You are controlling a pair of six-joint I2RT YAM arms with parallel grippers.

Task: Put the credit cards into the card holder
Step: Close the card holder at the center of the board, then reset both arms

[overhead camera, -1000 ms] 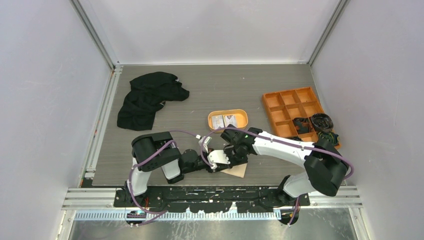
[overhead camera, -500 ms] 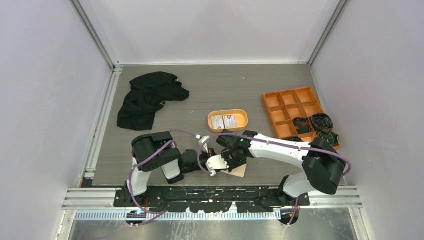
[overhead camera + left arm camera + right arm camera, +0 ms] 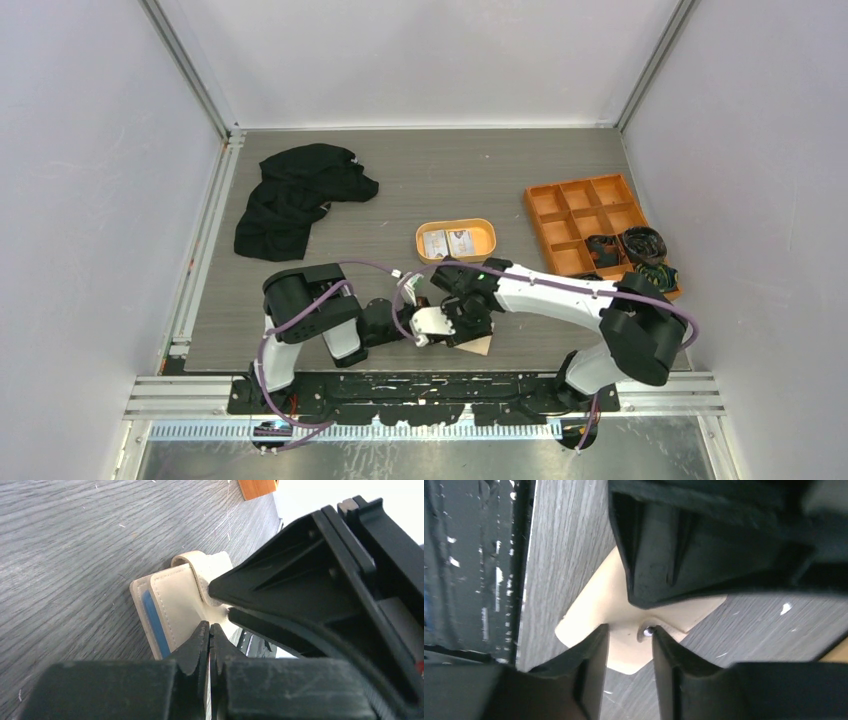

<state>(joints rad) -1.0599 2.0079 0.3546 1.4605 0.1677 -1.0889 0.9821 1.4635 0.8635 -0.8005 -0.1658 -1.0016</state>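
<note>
While the card holder point(image 3: 481, 346) is lying on the grey wood-grain table point(image 3: 450, 170) close to its near edge, between the two arm bases, only a beige corner of it is showing from above, because both grippers are crowding over it. In the left wrist view it is lying flat, with its strap tab point(image 3: 196, 566) curling over the far end and a blue strip point(image 3: 154, 624) showing along one side.

The left gripper point(image 3: 210, 630) is pressing its jaws together to a hairline at the holder's near edge, a pale sliver showing between them, but it is holding nothing. The right gripper point(image 3: 629, 635) is reaching down from the opposite side, its fingers standing a narrow gap apart and straddling the metal snap stud point(image 3: 647, 629) on the beige surface; nothing is sitting between them. The tips of the two grippers are almost touching.

The credit cards point(image 3: 448, 242) are lying side by side in the oval orange tray point(image 3: 486, 229), which is sitting just beyond the grippers, apart from the holder. Further right, an orange compartment box point(image 3: 580, 212) is holding dark coiled items point(image 3: 641, 243) in its nearer cells. A crumpled black cloth point(image 3: 295, 195) is lying well apart at the far left.
</note>
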